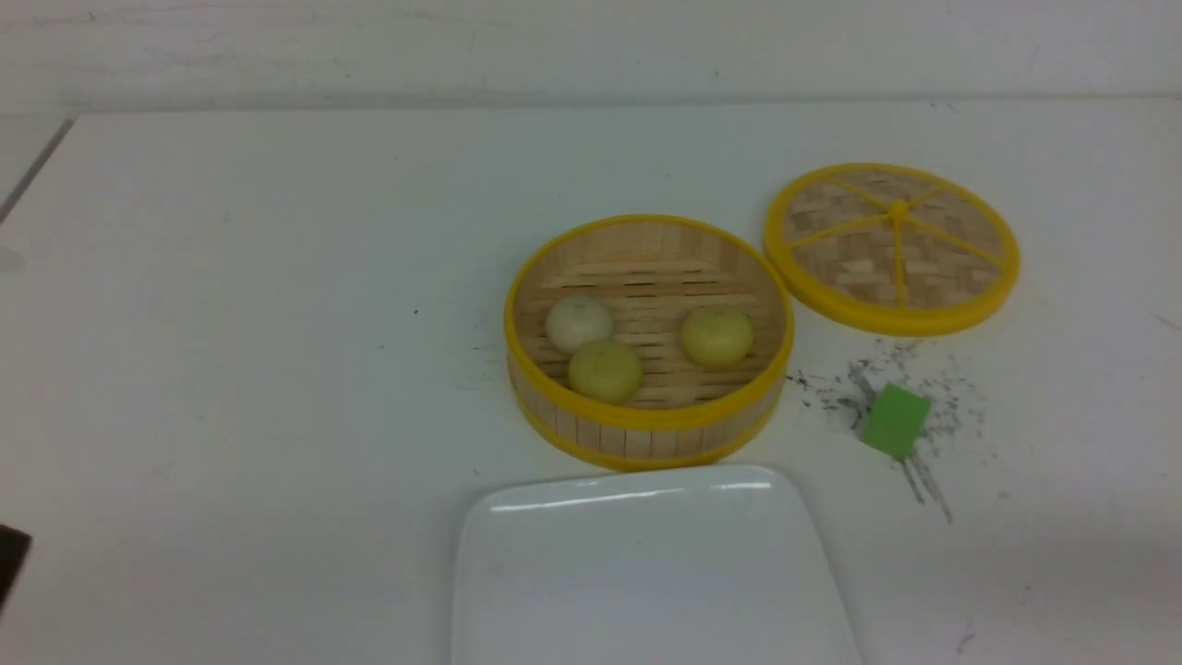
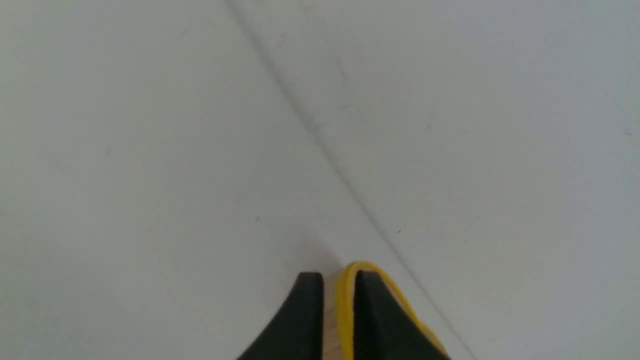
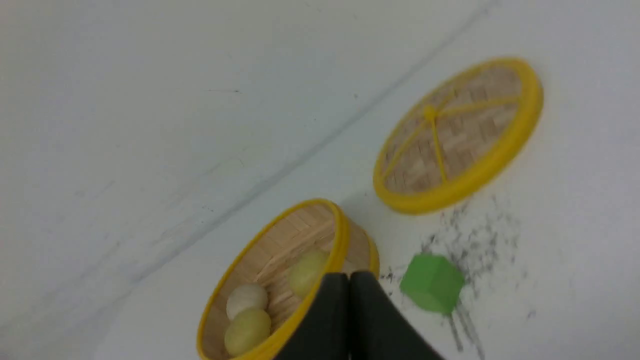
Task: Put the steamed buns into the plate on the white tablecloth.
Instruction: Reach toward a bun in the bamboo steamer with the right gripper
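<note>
Left gripper [image 2: 339,274], seen from its wrist camera above the white tablecloth [image 1: 231,323], has its black fingers narrowed to a thin slit, holding nothing. At the middle an open bamboo steamer [image 1: 646,434] holds all three steamed buns [image 1: 605,370], a whitish and a yellow one close together at left, another yellow one apart at right, with the white plate [image 1: 646,573] just in front, nearer the robot. Further right lie the woven lid [image 1: 892,247] and a green block [image 1: 894,420] among dark scuffs; the right gripper [image 3: 349,275] has its fingers pressed together, gripping nothing
</note>
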### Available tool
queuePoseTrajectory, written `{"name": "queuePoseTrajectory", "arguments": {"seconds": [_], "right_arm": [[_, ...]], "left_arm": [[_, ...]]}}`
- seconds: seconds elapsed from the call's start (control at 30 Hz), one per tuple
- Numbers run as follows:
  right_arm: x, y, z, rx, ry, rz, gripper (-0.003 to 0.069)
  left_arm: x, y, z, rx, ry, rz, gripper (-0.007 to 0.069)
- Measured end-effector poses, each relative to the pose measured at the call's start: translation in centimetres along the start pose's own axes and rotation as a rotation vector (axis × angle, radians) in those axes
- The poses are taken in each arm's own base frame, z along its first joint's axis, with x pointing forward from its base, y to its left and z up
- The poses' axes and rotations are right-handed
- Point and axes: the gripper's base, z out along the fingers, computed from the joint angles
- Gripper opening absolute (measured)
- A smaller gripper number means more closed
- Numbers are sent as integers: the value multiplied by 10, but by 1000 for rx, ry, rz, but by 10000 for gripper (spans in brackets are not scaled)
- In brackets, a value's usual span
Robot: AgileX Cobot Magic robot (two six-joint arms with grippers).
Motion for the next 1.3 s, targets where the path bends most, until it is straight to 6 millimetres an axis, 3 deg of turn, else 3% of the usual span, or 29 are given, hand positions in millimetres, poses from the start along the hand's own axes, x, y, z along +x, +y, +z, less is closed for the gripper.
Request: {"name": "queuePoseTrajectory", "arguments": {"seconds": [0.03, 0.13, 0.17, 0.27, 0.33, 0.4, 0.47, 0.57, 0.67, 0.83, 0.93, 1.07, 1.1, 1.3], "right_arm": [[-12, 10, 5, 33, 80, -97, -11], [-20, 17, 15, 92, 221, -169, -6], [-20, 15, 31, 173, 428, -189, 0], [-18, 13, 47, 244, 648, -181, 2], [-16, 11, 73, 259, 862, -172, 6], [-15, 12, 84, 232, 908, -169, 8], [-18, 22, 107, 92, 948, -152, 20], [-18, 31, 127, -27, 979, -148, 39], [-16, 53, 157, -190, 1021, -152, 83], [-8, 82, 196, -265, 1088, -217, 136], [4, 104, 231, -240, 1130, -326, 183], [21, 117, 276, -149, 1134, -477, 277], [21, 117, 279, -143, 1132, -482, 288], [49, 112, 342, -51, 1109, -662, 457]], "left_arm": [[-15, -17, -1, -30, 21, 103, 23], [-25, -27, 7, -142, 127, 185, 1], [-25, -27, 19, -285, 287, 222, 2], [-20, -22, 34, -462, 519, 263, 2], [-11, -16, 54, -602, 805, 326, 2], [-7, -14, 62, -627, 899, 348, 2], [0, -12, 80, -605, 1038, 384, 2], [6, -14, 93, -555, 1112, 374, 2], [11, -17, 104, -479, 1123, 343, 4], [13, -21, 108, -431, 1102, 314, 17], [13, -22, 109, -425, 1096, 305, 48], [13, -22, 109, -423, 1095, 303, 115], [13, -22, 109, -423, 1095, 303, 118], [13, -22, 109, -420, 1095, 295, 251]]}}
